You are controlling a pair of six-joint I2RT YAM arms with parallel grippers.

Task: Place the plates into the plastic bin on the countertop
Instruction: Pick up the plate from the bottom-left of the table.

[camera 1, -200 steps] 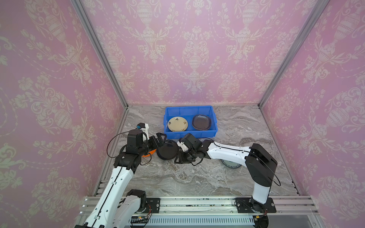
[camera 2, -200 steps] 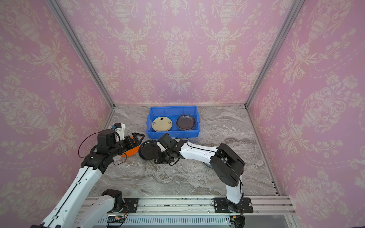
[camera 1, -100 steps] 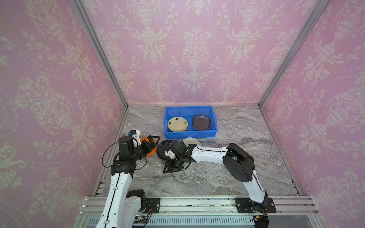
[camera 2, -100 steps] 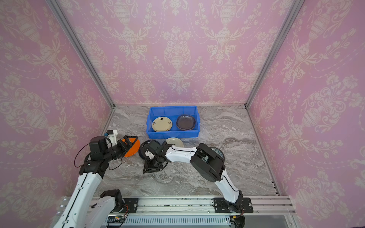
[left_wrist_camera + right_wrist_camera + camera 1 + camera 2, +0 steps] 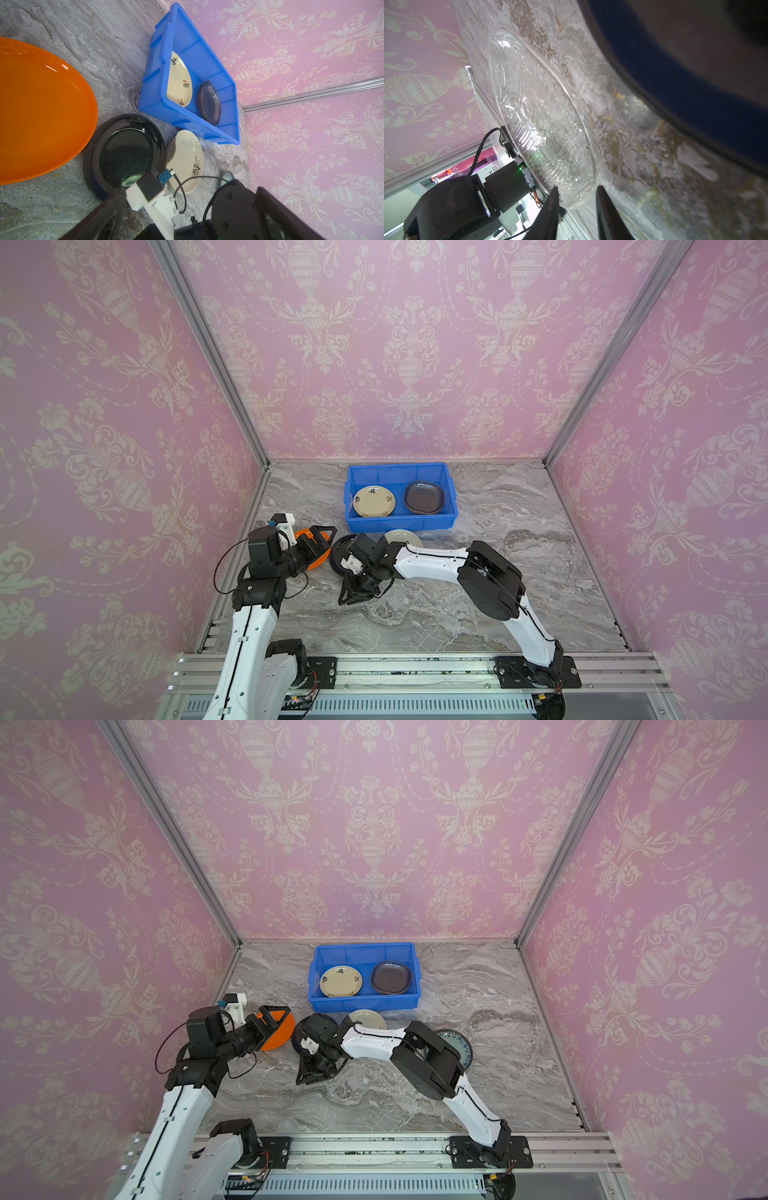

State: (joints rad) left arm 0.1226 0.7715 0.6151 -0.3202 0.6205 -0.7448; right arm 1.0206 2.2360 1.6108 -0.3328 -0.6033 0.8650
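My right gripper (image 5: 577,205) points down at a clear glass plate (image 5: 542,116) lying flat near the countertop's (image 5: 540,551) front; its narrowed fingers straddle the rim, with a gap still showing. My left gripper (image 5: 322,536) hovers open over the orange plate (image 5: 279,1038), holding nothing. Between the arms lies the black plate (image 5: 124,153), with a cream plate (image 5: 401,536) beside it. The blue plastic bin (image 5: 399,466) holds another cream plate (image 5: 374,501) and a smoky glass plate (image 5: 424,497). A blue-patterned plate (image 5: 460,1045) peeks from behind my right arm.
The pink side wall and its metal frame post (image 5: 232,593) run close along my left arm. The front rail (image 5: 415,668) edges the countertop just beyond the clear plate. Bare marble stretches to the right of the bin.
My right gripper left the black plate, swung toward the front and turned down onto the clear glass plate while its jaws narrowed. My left arm barely moved and sits over the orange plate.
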